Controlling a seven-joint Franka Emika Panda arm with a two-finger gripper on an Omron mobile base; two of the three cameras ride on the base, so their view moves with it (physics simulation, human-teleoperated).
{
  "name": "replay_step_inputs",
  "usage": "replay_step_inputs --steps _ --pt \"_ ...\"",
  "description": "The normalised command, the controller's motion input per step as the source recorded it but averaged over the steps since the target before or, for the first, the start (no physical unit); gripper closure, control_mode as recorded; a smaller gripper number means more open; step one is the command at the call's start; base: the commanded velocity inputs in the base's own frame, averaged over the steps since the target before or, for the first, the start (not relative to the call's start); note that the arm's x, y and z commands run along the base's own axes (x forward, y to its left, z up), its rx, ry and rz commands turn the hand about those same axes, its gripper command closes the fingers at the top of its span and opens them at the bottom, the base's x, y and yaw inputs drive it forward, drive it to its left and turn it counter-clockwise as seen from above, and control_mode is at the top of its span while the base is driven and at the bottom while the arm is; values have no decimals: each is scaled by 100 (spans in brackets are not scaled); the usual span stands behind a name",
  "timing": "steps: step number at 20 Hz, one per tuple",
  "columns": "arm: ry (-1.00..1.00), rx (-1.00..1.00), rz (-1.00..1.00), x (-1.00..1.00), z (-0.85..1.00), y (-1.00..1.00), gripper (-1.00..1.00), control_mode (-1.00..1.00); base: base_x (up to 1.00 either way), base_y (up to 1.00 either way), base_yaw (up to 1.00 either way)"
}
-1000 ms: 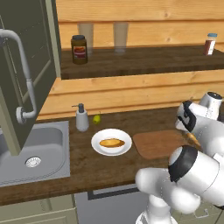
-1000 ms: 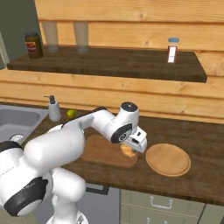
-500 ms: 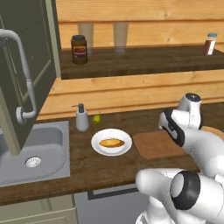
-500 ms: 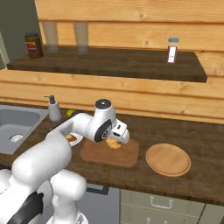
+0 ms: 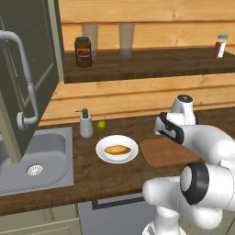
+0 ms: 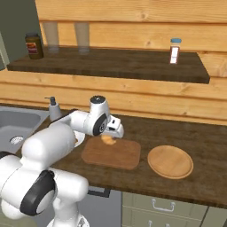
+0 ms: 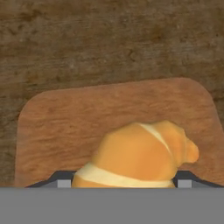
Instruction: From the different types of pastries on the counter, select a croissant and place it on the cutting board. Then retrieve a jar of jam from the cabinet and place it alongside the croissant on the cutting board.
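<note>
A: What is nearest to the rectangular brown wooden cutting board (image 6: pixel 111 153)?

B: The gripper (image 6: pixel 109 138) is just over its far edge, and it holds the golden-brown croissant (image 7: pixel 139 155) between its two dark fingertips (image 7: pixel 60 180). In the hand view the croissant is over the far half of the board. I cannot tell if it touches the wood.

A: And beside the board?

B: On the dark wooden table (image 6: pixel 204 144), to the right of the board, lies a round wooden plate (image 6: pixel 170 162), apart from it. To the left of the board is a round white plate (image 5: pixel 116 149) with an oblong glazed pastry (image 5: pixel 117 149) on it. Further left from the board is the grey steel sink (image 5: pixel 32 158).

A: What stands behind the board?

B: Back and to the left of it, near the wall, is a grey soap dispenser (image 5: pixel 85 124), and just beside that a small yellow-green fruit (image 5: pixel 101 124).

A: And the jam?

B: The dark jar of jam with a red label (image 5: pixel 83 52) stands upright on the long wooden shelf (image 6: pixel 111 64), above and well to the left of the board. Two clear glasses (image 5: pixel 126 39) are next to it, and a small shaker with a blue cap (image 6: pixel 175 50) is above and to the right of the board.
</note>
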Motion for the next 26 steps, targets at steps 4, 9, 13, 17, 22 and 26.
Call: replay_step_inputs --steps 4,9,13,17,22,26 --pt "2 -6 14 11 -42 25 100 -100 0 0 0" --pt "0 -4 14 13 -30 17 100 -100 0 0 0" --pt "0 0 13 2 -15 4 100 -100 0 0 0" --pt "0 0 11 0 -2 1 100 -100 0 0 0" --pt "0 -5 13 1 -40 15 100 -100 0 0 0" --pt "0 -2 12 2 -29 9 100 -100 0 0 0"
